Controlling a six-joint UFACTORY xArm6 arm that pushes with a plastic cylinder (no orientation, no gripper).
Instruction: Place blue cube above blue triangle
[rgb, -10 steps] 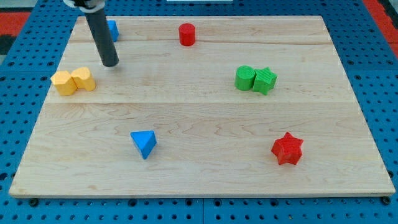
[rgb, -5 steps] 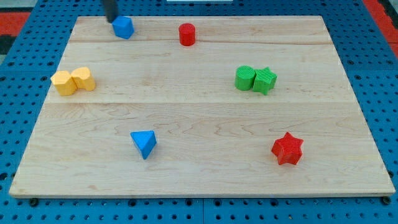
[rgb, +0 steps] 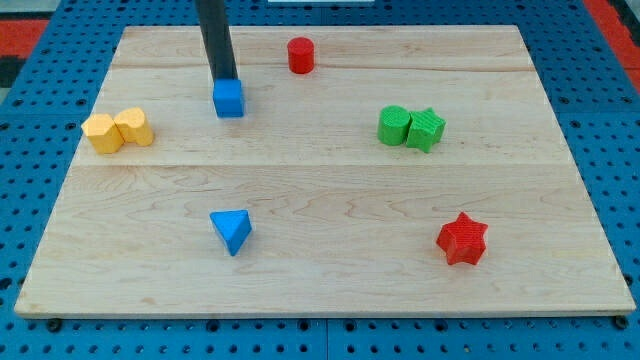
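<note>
The blue cube (rgb: 229, 99) sits on the wooden board (rgb: 320, 170) in the upper left part of the view. My tip (rgb: 225, 78) stands right at the cube's top edge, touching it from the view's top. The blue triangle (rgb: 232, 231) lies lower on the board, almost straight below the cube, well apart from it.
Two yellow blocks (rgb: 118, 130) sit together at the left edge. A red cylinder (rgb: 300, 55) stands near the top. Two green blocks (rgb: 411, 127) sit together at the right. A red star (rgb: 462, 239) lies at the lower right.
My tip went from the left of the cube up behind it, then came down the view. The blue cube slid down and right from the top edge of the board.
</note>
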